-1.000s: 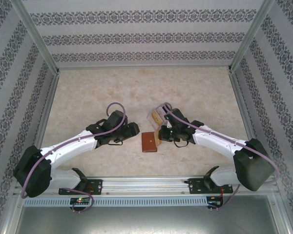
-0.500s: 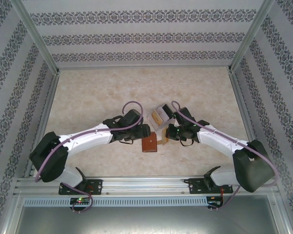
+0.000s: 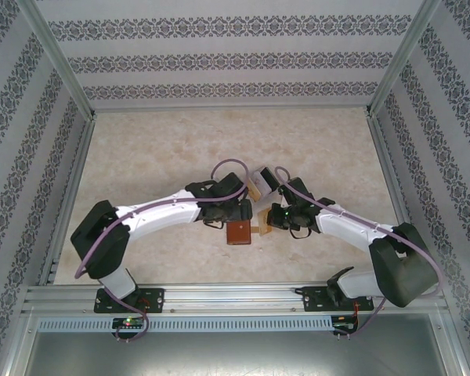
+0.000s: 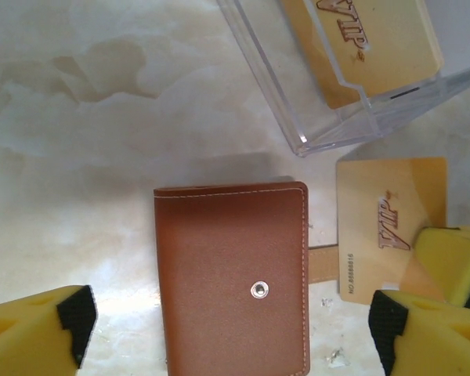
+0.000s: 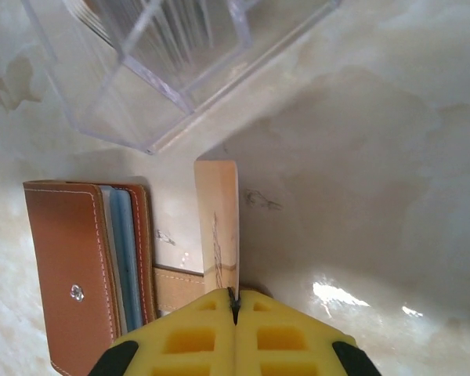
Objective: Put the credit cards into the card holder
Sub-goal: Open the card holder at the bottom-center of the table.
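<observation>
The card holder (image 3: pixel 238 232) is a closed reddish-brown leather wallet (image 4: pixel 231 274) lying flat, its snap tab (image 5: pixel 176 286) sticking out to the right. A light blue card edge (image 5: pixel 124 251) shows inside it. My left gripper (image 4: pixel 227 333) hovers open above the holder, one finger well clear on each side. My right gripper (image 5: pixel 235 301) is shut on a gold credit card (image 5: pixel 218 227), held on edge just right of the holder, over the tab. The left wrist view shows that same gold card (image 4: pixel 388 227).
A clear plastic case (image 3: pixel 258 182) stands just behind the holder, with another gold card (image 4: pixel 368 39) inside it. Both arms crowd the middle of the marble table (image 3: pixel 141 149). Patterned walls enclose the table on three sides.
My left arm has swung right until its gripper is over the card holder, and its jaws have spread wider. My right gripper has shifted slightly right with the gold card.
</observation>
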`<state>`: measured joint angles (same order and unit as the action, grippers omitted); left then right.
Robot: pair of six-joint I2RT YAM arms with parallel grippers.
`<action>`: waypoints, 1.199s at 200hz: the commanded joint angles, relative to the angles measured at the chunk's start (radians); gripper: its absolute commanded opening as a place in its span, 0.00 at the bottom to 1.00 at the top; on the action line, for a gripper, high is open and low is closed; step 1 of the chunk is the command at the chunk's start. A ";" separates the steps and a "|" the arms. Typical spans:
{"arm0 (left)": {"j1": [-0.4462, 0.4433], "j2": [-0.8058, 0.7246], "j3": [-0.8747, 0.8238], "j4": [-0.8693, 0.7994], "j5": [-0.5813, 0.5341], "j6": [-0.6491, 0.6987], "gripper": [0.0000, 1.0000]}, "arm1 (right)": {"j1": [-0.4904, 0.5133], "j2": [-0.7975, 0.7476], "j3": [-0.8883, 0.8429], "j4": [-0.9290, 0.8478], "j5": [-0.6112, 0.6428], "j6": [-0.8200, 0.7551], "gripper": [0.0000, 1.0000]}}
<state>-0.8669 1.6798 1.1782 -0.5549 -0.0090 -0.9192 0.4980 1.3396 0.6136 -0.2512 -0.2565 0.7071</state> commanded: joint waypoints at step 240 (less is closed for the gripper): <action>-0.100 0.312 0.345 -0.455 -0.212 0.063 0.77 | -0.076 0.041 -0.064 -0.013 0.011 -0.049 0.00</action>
<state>-0.9562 2.0144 1.5116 -0.9054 -0.1673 -0.8639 0.4335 1.3586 0.5671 -0.1825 -0.2970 0.6838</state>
